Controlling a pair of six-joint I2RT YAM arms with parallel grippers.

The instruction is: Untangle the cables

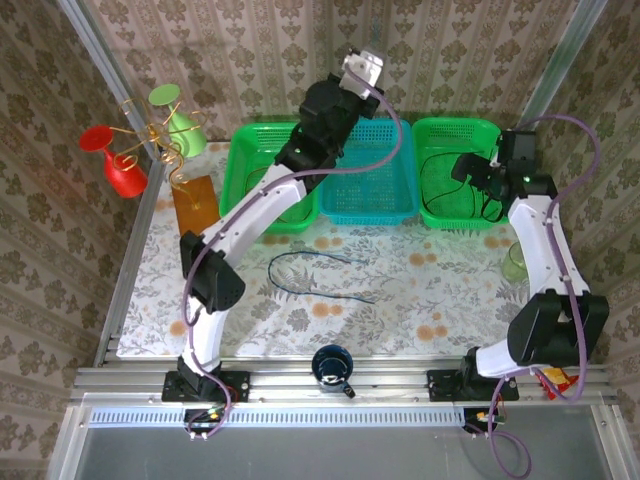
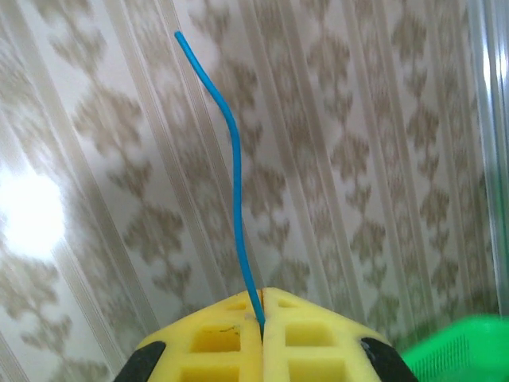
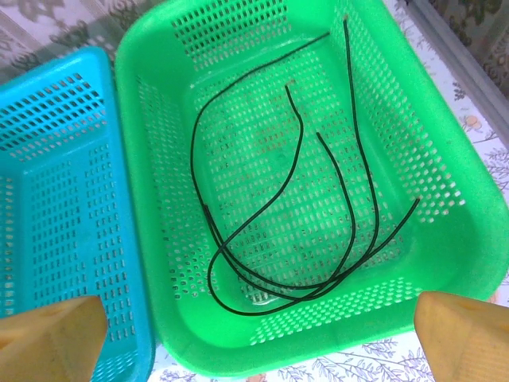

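Our left end effector pinches a blue cable up by the wall. Our right end effector is spread wide over the green basket, black cables inside its edges.

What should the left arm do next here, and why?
Probably lower the left gripper toward the blue basket and let go there. It is shut on a blue cable and raised high, while the black cables lie in the green basket under the open right gripper.
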